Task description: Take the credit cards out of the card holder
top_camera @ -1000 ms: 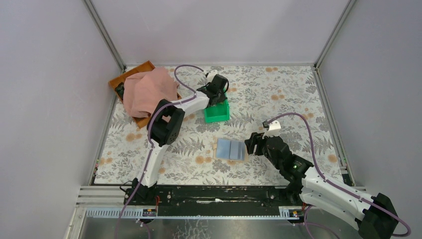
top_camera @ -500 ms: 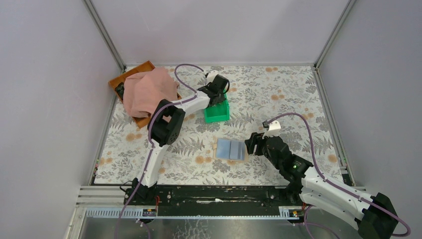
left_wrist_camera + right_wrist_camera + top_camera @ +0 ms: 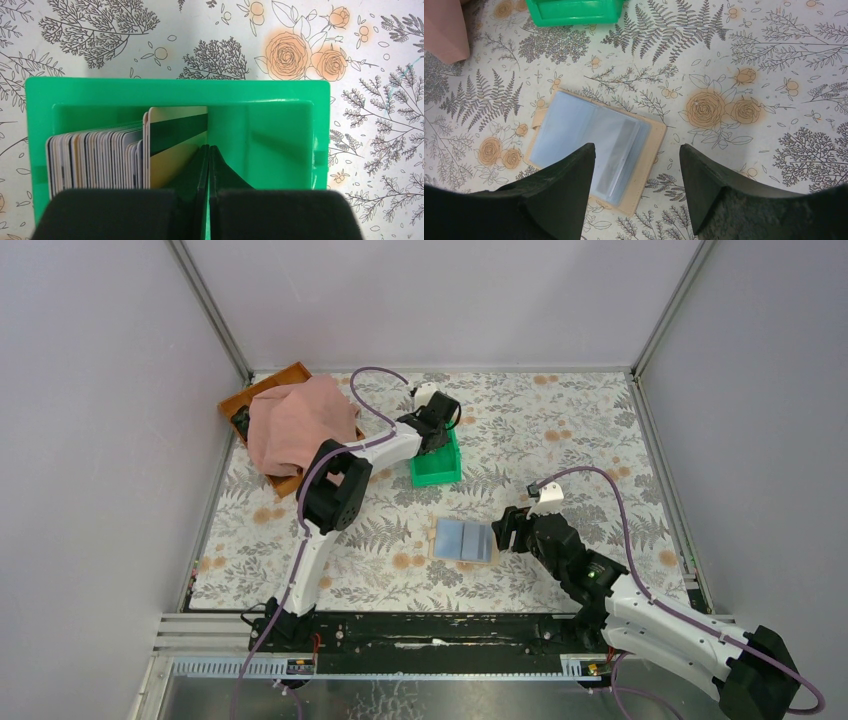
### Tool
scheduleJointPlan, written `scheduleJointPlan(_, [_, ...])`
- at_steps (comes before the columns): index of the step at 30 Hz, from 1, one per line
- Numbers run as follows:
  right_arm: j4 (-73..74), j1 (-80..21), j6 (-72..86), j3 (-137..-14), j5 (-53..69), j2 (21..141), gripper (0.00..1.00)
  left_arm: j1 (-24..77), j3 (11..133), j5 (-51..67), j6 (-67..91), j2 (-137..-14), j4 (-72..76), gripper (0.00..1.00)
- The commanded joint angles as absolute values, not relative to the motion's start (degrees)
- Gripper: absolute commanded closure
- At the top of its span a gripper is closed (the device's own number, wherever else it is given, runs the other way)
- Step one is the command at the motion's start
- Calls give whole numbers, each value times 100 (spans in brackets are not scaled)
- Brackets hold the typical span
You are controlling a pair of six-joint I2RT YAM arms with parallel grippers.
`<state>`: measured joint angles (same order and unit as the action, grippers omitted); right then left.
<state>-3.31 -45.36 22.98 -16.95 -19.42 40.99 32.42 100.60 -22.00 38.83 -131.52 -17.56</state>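
Observation:
The card holder (image 3: 464, 540) lies open on the flowered table, pale blue sleeves up and tan edge showing (image 3: 594, 145), with a grey card (image 3: 618, 150) in its right sleeve. My right gripper (image 3: 505, 529) hangs open just above the holder's right edge (image 3: 636, 147), touching nothing. My left gripper (image 3: 440, 426) is shut, its tips (image 3: 208, 147) down inside the green bin (image 3: 175, 90). A yellow credit card with a dark stripe (image 3: 175, 165) stands just left of the fingers. Several grey cards (image 3: 95, 157) are stacked upright beside it. Nothing shows between the left jaws.
The green bin (image 3: 436, 468) sits behind the holder, at mid-table. A pink cloth (image 3: 295, 425) covers a brown tray (image 3: 262, 392) at the back left. Grey walls close in the table on three sides.

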Motion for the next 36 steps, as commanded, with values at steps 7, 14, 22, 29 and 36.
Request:
scheduleJointPlan(7, [-639, -4500, 2355, -1672, -1975, 4142, 30, 3261, 10002, -2233, 3814, -12748, -1665, 100])
scheduleJointPlan(14, [-659, -4493, 2355, -1660, -1982, 4195, 30, 3313, 9488, -2085, 3804, -12357, -860, 100])
scheduleJointPlan(22, [-659, -4491, 2358, -1656, -1983, 4179, 30, 3334, 9372, -1847, 3758, -12229, -708, 100])
scheduleJointPlan(29, [-651, -4491, 2362, -1695, -1923, 4274, 30, 3963, 8132, -2330, 2865, -10963, 567, 89])
scheduleJointPlan(36, [-416, -4491, 2372, -1940, -1855, 4783, 80, 5329, 5002, -2388, 2393, -9015, 3167, 1])
